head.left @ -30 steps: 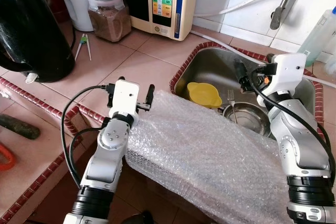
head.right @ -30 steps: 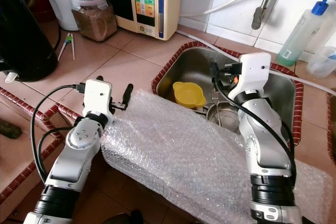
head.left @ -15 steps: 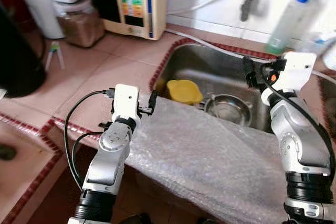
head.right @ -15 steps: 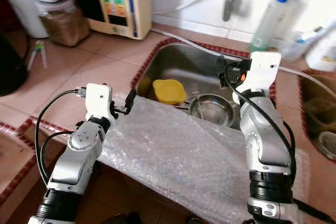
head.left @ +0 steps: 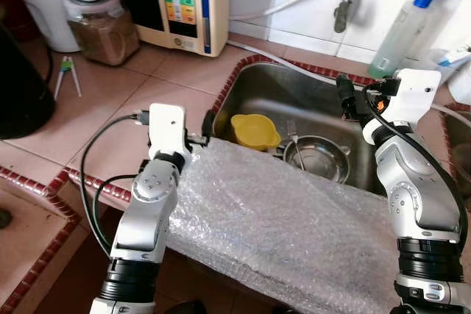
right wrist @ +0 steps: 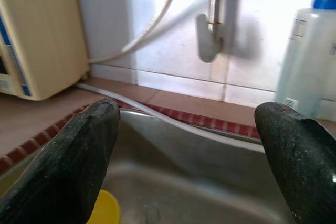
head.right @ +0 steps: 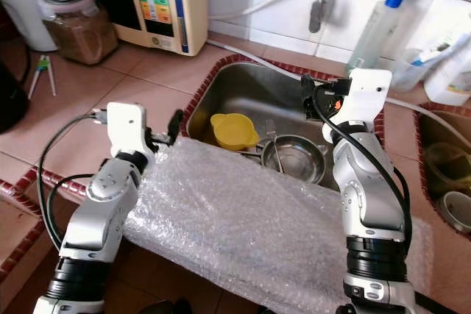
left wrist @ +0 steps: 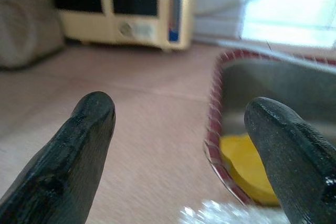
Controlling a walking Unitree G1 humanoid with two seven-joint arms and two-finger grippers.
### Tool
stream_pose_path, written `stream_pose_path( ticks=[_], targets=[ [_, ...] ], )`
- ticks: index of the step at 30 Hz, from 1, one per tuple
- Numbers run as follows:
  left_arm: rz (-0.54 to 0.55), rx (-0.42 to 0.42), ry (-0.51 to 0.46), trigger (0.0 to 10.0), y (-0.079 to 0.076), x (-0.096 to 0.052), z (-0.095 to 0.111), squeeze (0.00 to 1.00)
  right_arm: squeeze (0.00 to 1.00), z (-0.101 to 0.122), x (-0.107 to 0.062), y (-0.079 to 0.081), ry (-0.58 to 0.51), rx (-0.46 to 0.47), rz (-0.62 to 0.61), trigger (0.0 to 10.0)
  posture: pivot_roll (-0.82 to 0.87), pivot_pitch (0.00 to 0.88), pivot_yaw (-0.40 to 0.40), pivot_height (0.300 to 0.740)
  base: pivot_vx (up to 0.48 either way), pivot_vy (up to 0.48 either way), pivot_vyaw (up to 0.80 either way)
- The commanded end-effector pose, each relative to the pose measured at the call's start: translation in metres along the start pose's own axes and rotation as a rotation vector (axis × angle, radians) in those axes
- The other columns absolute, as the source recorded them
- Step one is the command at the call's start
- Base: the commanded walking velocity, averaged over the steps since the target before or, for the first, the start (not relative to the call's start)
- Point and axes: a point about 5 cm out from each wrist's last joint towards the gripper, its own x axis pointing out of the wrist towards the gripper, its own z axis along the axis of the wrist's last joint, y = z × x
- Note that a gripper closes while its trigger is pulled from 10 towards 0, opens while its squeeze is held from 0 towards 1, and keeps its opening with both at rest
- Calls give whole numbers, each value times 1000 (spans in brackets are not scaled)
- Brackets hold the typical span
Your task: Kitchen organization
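Tiled in pinkish-brown with a red mosaic edge, the counter [head.left: 110, 101] runs along the wall and holds a steel sink [head.left: 309, 101] set into it. Across the near edge of the counter and the sink's front rim lies a big sheet of bubble wrap [head.left: 280, 218], its long axis running from the robot's left toward its right and sagging down over the counter front.

Both silver arms reach forward from below, bent at the elbow. The left gripper [head.left: 208, 124] sits at the sink's near left corner, just above the left end of the bubble wrap, pointing toward the wall; its fingers [left wrist: 89, 129] stand wide apart and hold nothing. The right gripper [head.left: 343, 95] is raised over the right part of the sink, pointing toward the back wall and the tap [right wrist: 210, 35]; its fingers [right wrist: 79, 156] are also spread wide, empty.

Inside the sink, a steel bowl [head.left: 318, 159] sits near the middle with a fork [head.left: 293, 140] resting in it, and a yellow cup [head.left: 254, 130] lies at the left, close to the left gripper.

Behind on the counter stand a cream water machine [head.left: 180, 1], a jar of brown powder [head.left: 103, 31] and a clear bottle with a blue cap [head.left: 401, 34].
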Motion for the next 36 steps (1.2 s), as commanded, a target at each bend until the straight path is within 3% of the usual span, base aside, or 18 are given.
stream_pose_path(
  ticks=[1, 6, 9, 13, 16, 21, 36],
  targets=[
    [25, 41, -36, 10000, 1, -2, 9, 0, 322, 0, 0, 0, 7, -22, 25, 10000, -77, 95, -21, 740, 0, 0, 0],
    [56, 89, -102, 10000, 7, -8, 18, 0, 318, -1, 0, -1, 9, -13, 28, 10000, -72, 96, -24, 740, 0, 0, 0],
    [102, 162, -172, 10000, 12, -14, 25, 0, 318, -1, 2, 0, 2, -13, 24, 10000, -69, 95, -28, 740, 0, 0, 0],
    [82, 182, -217, 10000, 9, -12, 34, 0, 318, 0, 3, 1, -4, -16, 27, 10000, -68, 93, -30, 740, 0, 0, 0],
    [50, 113, -191, 10000, 2, -9, 34, 0, 314, 1, 4, 0, -8, -23, 26, 10000, -71, 92, -30, 740, 0, 0, 0],
    [-8, 77, -166, 10000, -6, -11, 27, 0, 314, 1, 3, -5, -3, -30, 12, 10000, -74, 96, -28, 740, 0, 0, 0],
    [-25, 88, -98, 10000, -10, -14, 12, 0, 318, -1, 7, -2, 1, -20, 16, 10000, -66, 89, -31, 740, 0, 0, 0]
  ],
)
